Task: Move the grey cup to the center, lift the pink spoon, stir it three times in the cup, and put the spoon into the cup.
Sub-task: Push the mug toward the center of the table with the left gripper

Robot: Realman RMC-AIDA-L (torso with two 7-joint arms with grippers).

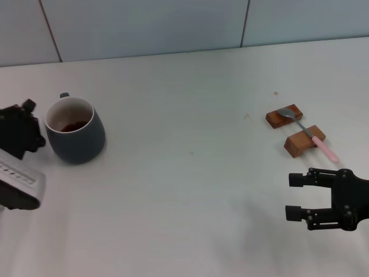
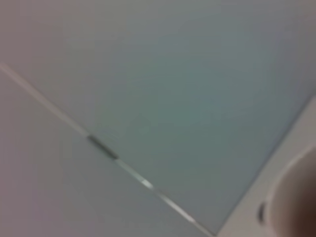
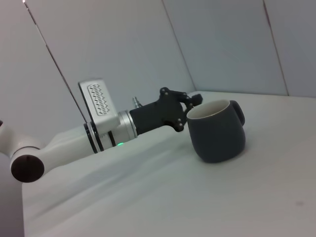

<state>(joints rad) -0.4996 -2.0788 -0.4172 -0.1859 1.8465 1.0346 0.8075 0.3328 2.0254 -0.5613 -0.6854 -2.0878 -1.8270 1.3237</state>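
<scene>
The grey cup (image 1: 75, 134) stands upright at the table's left, its handle pointing away to the back, brownish residue inside. My left gripper (image 1: 34, 123) is nearly closed right beside the cup's left wall, level with the rim; the right wrist view shows that gripper (image 3: 190, 112) next to the cup (image 3: 217, 131). The pink spoon (image 1: 308, 133) lies across two small wooden blocks at the right, metal bowl to the back, pink handle toward me. My right gripper (image 1: 293, 196) hovers open in front of the spoon, holding nothing.
Two brown wooden blocks (image 1: 283, 117) (image 1: 304, 141) carry the spoon. A tiled wall (image 1: 173, 23) closes the back of the white table (image 1: 184, 173). The left arm's silver link (image 1: 17, 182) lies near the front left edge.
</scene>
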